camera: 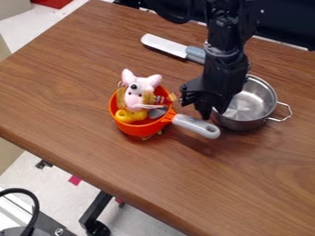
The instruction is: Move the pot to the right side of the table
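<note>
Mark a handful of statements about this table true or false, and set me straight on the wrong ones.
1. The orange pan's gray handle points toward the metal pot. True.
2. The orange pan is empty. False: it holds a pink plush toy and a yellow thing.
3. The knife lies flat on the table. True.
4. The metal pot is stacked inside the orange pan. False: it stands on the table beside it.
5. The metal pot has a wire handle on its right side. True.
</note>
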Robot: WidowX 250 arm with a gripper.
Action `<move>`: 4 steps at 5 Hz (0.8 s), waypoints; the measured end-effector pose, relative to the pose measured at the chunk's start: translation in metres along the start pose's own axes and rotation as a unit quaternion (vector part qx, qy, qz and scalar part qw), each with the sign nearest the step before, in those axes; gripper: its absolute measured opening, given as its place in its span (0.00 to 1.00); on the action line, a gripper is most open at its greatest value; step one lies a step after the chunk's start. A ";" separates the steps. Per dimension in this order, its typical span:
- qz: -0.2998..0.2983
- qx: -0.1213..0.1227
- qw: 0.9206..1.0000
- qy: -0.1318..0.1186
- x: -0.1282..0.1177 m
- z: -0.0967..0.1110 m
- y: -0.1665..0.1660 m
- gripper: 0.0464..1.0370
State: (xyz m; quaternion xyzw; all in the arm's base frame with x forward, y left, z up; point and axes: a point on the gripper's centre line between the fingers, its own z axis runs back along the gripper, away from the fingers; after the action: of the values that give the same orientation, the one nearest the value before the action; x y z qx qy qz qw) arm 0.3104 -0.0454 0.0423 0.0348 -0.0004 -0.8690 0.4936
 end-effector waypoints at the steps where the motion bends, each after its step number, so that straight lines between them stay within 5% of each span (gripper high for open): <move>1: 0.016 -0.016 1.000 -0.009 -0.005 0.005 -0.004 0.73; 2: 0.035 -0.007 0.999 -0.013 -0.012 0.024 -0.004 0.95; 3: 0.048 0.020 0.998 -0.020 -0.016 0.044 -0.005 0.96; 4: 0.055 0.036 0.998 0.006 -0.023 0.063 -0.008 0.96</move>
State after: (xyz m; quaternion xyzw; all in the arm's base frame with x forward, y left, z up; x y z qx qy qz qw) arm 0.3116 -0.0237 0.1060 0.0579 -0.0304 -0.8399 0.5387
